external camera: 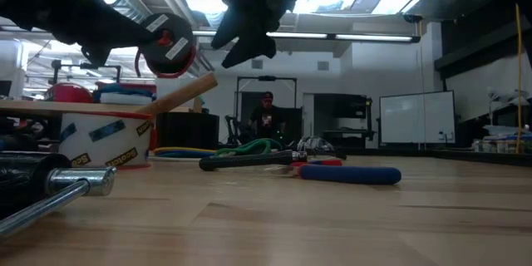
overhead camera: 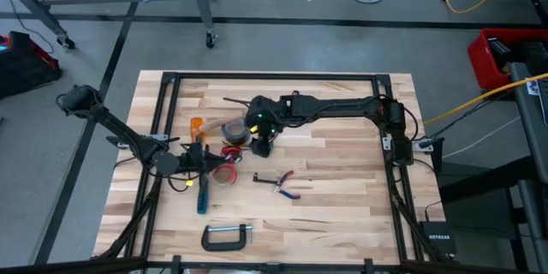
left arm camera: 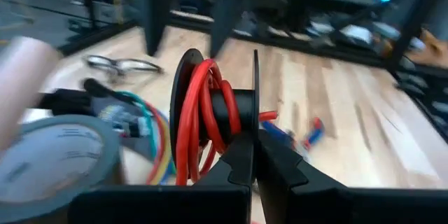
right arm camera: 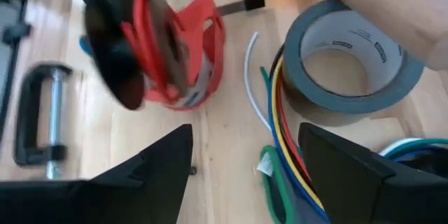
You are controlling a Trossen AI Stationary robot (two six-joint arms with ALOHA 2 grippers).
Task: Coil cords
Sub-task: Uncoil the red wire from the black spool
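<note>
A black spool (left arm camera: 210, 105) wound with red cord is held up in my left gripper (left arm camera: 253, 155), which is shut on it. It also shows in the high view (overhead camera: 229, 150), in the low view (external camera: 170, 46) above the table, and in the right wrist view (right arm camera: 164, 49). My right gripper (right arm camera: 245, 175) is open and empty. It hangs above the table (overhead camera: 261, 144) just right of the spool, over a bundle of coloured wires (right arm camera: 280, 133). I see no loose black cord plainly. My left gripper pinches one black end disc of the spool (left arm camera: 255, 122) at its rim, between the two fingers. The fingers come from the table's left side. The spool is lifted clear of the table, with the red cord (left arm camera: 199, 112) wound round its core.
A grey duct-tape roll (overhead camera: 235, 128) and a wooden-handled mallet (overhead camera: 198, 126) lie behind the grippers. A white and red tape roll (overhead camera: 224, 174) and a blue-handled tool (overhead camera: 204, 195) lie nearer. Red-handled pliers (overhead camera: 287, 184) and a C-clamp (overhead camera: 227, 237) lie toward the near edge.
</note>
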